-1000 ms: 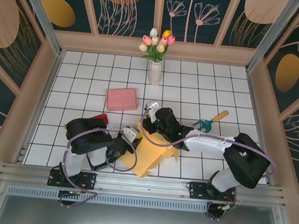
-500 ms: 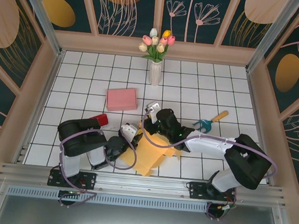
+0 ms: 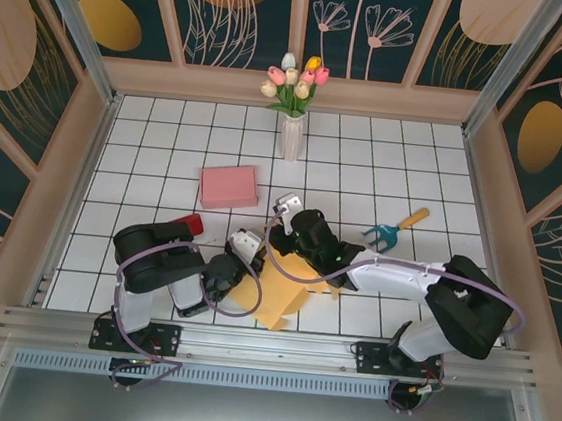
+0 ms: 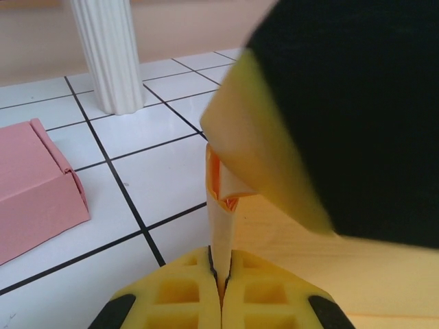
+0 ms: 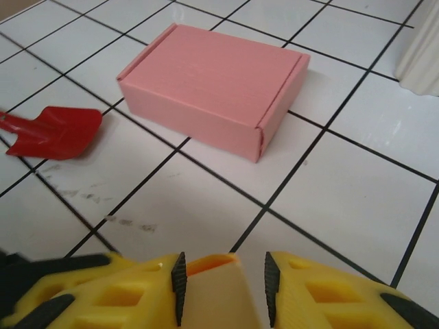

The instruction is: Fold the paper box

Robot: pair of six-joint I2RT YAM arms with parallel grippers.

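Yellow paper box (image 3: 277,296) is matt card; pink box (image 5: 212,86) is matt cardboard; tiled table (image 5: 357,199) is smooth and faintly glossy; vase (image 4: 110,55) is ribbed.

Yellow paper box (image 3: 277,299), pink box (image 5: 212,86), red shovel (image 5: 58,130), white ribbed vase (image 4: 110,55), white table (image 3: 168,138) gridded with black lines

I find nothing to read here: no words, numbers, labels or brand marks. The yellow paper box (image 3: 274,292) shows no print on the faces I can see, and the pink box (image 5: 212,86) is just as plain on its lid and sides.
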